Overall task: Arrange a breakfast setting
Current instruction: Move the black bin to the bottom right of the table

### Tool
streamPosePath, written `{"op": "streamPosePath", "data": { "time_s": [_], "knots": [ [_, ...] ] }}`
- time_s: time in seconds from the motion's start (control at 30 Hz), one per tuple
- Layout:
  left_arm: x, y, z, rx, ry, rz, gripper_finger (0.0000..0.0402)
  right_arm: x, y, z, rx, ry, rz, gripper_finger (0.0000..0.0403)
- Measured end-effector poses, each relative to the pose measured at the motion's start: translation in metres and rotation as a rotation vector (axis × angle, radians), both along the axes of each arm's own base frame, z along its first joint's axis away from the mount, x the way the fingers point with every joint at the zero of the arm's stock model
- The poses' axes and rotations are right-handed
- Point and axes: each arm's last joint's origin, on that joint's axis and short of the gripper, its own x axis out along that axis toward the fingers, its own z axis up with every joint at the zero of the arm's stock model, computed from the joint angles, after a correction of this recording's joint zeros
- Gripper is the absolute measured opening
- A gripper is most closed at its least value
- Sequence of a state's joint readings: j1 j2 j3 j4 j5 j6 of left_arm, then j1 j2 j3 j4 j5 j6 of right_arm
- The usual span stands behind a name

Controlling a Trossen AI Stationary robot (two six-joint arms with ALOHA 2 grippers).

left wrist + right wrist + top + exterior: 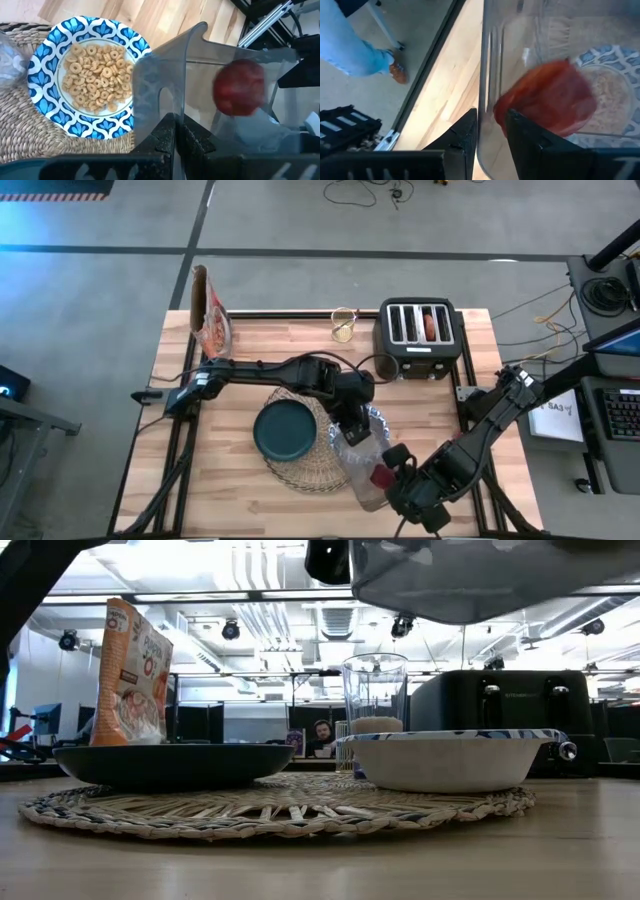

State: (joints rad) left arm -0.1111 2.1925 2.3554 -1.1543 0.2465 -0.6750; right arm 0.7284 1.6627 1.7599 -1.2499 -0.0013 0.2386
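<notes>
A round woven placemat (300, 468) lies in the table's middle. On it rest a dark teal plate (285, 430) and a blue-and-white bowl (85, 82) filled with cereal rings. My left gripper (176, 145) is shut and my right gripper (492, 135) is partly open around the walls of a clear plastic container (365, 470) with a red part (240, 87). The container hangs over the placemat's right side, beside the bowl. In the low view its base (480, 580) is above the bowl (450, 760). A small clear glass (343, 325) stands at the far edge. The spoon is out of view. My left gripper pinches a thin clear wall by the container's handle cut-out (172, 107) between its two fingers. The container is lifted clear of the table. My right gripper has the container's clear side wall (487, 100) between its two fingers. The red part (545, 100) shows through the wall just past them.
A black four-slot toaster (420, 335) stands at the far right, with the glass to its left. A cereal bag (210, 315) stands at the far left corner. A person's legs (350, 40) show on the floor beyond the table's edge.
</notes>
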Motion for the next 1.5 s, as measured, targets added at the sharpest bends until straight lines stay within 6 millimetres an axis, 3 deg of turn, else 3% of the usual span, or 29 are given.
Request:
{"op": "streamPosePath", "data": {
  "time_s": [0.43,0.57,0.73,1.0,1.5],
  "knots": [
    [0.001,0.0,0.001,0.005,-0.02,-0.008,0.0,-0.001,0.0,0.0,0.022,0.028,-0.025,0.0124],
    [0.003,0.0,0.003,0.0,-0.047,-0.019,0.0,-0.001,0.0,0.0,0.023,0.027,-0.023,0.0096],
    [0.004,0.0,0.004,-0.016,-0.056,-0.027,0.0,-0.002,0.001,0.0,0.046,0.049,-0.01,0.002],
    [0.002,-0.007,0.004,-0.071,-0.054,-0.089,0.0001,-0.003,0.003,0.001,0.105,0.1,-0.015,0.0009],
    [0.005,-0.01,0.007,-0.065,-0.107,-0.135,0.0092,-0.004,0.001,0.002,0.143,0.138,0.013,0.0008]
  ]
}}
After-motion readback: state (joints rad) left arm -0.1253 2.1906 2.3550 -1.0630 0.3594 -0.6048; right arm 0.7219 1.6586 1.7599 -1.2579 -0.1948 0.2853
